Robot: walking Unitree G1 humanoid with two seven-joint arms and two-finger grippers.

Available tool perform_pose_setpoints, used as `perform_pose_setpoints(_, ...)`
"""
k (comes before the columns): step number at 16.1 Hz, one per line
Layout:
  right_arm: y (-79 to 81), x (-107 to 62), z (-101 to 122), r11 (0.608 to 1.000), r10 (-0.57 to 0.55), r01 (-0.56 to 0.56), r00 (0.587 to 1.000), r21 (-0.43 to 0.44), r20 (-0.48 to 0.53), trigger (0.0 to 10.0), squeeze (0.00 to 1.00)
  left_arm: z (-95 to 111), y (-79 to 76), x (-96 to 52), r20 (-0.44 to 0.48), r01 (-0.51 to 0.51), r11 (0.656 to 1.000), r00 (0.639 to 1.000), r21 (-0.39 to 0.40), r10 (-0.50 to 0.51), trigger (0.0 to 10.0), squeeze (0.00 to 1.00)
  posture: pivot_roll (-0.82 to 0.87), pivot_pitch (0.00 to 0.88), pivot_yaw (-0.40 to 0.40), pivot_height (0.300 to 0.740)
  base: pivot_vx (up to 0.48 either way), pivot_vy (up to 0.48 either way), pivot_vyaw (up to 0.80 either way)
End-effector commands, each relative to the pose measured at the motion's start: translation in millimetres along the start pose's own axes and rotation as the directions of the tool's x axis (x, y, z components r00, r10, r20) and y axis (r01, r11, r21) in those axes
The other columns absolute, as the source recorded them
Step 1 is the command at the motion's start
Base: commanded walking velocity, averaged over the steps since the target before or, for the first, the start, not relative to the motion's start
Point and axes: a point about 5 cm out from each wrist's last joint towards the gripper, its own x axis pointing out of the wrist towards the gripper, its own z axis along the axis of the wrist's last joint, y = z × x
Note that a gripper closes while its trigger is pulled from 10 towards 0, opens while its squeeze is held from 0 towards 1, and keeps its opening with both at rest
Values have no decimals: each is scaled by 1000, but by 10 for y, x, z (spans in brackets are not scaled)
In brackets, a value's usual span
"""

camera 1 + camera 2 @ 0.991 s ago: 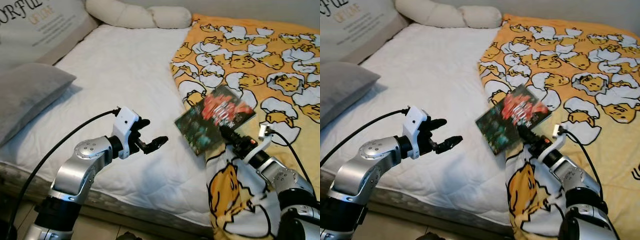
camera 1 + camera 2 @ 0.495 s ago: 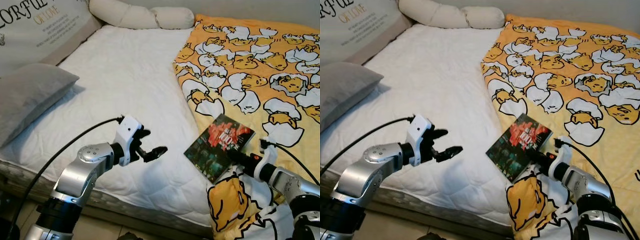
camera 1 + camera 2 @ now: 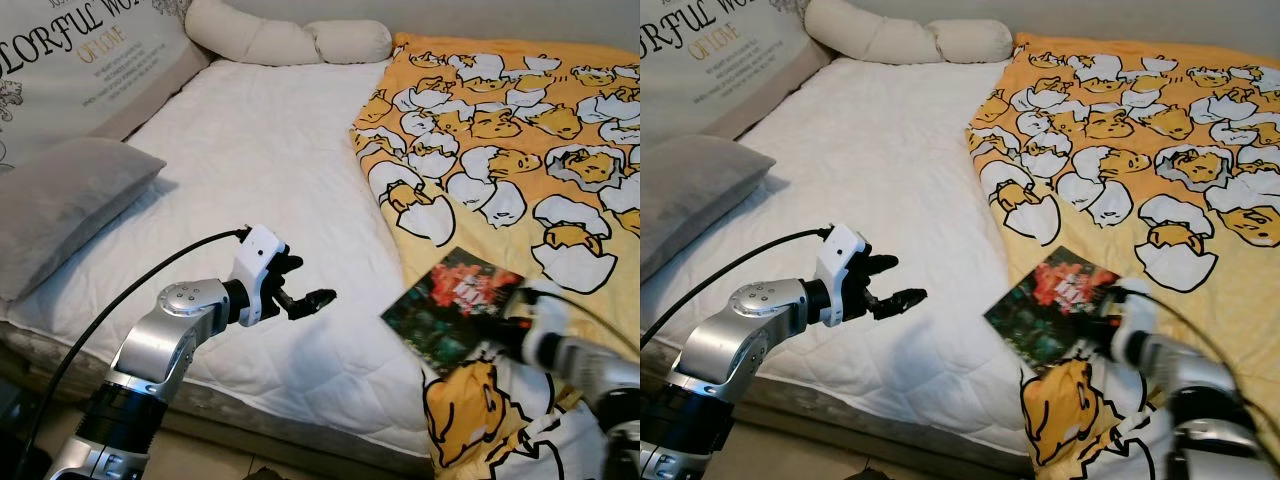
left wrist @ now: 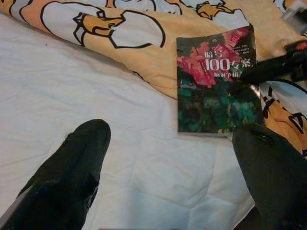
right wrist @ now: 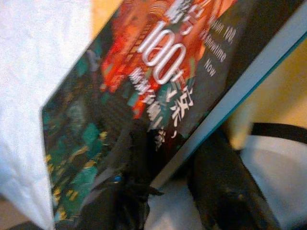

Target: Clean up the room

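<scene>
- Book [image 3: 455, 305], dark cover with red and green print, lies at the near edge of the bed, over the border of the yellow duck-print blanket [image 3: 520, 130] where it meets the white mattress [image 3: 260, 170]; whether it rests fully on the bedding or is partly lifted, cannot tell.
- Right pincer [image 5: 168, 165] pinching the book: one black finger on the cover, the other under the edge, page-edge side between them; in the head views the wrist is blurred, so the arm is likely moving.
- Left pincer [image 3: 305, 298] hovers over the white mattress, just beside the book but apart from it; fingers [image 4: 72, 163] spread, nothing between them.
- Grey pillow [image 3: 60, 200] and printed cushion [image 3: 70, 60] lie close together at the robot's left; long cream bolster [image 3: 290, 40] at the head of the bed.
- Risks, as judgement: grip sits near one edge only, so the book may pivot or slip out if swung quickly; cover could bend or fan open under its own weight.
- Loose blanket fold under the wrist might catch on the finger or the cable and get dragged along.
- Book lies close to the bed edge; a slip here probably sends it to the floor.
</scene>
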Motion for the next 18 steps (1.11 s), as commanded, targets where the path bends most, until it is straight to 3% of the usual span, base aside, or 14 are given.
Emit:
perform_pose_setpoints(1,-108,-112,10,1000,-22,22,1000,-21,-14,10000,1000,34,-15,-17,7,15,1000,1000,15,-15,10000,0,-20,0,81,740,0,0,0)
perform_pose_setpoints(5,-49,-355,299,980,184,-177,981,-87,69,10000,1000,-8,-79,-21,-13,56,998,998,22,-56,10000,0,-29,0,71,740,0,0,0)
perform_pose_setpoints(9,121,-302,319,956,289,-292,952,16,106,10000,1000,8,-111,-1,-11,70,997,997,28,-70,10000,0,-31,0,57,740,0,0,0)
perform_pose_setpoints(11,256,-234,163,938,343,-344,939,42,15,10000,1000,-9,-135,-2,-20,82,996,996,20,-81,10000,0,-28,0,48,740,0,0,0)
perform_pose_setpoints(13,246,-184,25,950,307,-303,950,72,-57,10000,1000,-41,-157,-12,-39,94,996,995,10,-93,10000,0,-27,0,42,740,0,0,0)
perform_pose_setpoints(18,252,-114,-94,953,274,-257,958,160,-90,10000,1000,-58,-169,-4,-50,92,996,995,5,-92,10000,0,-28,0,39,740,0,0,0)
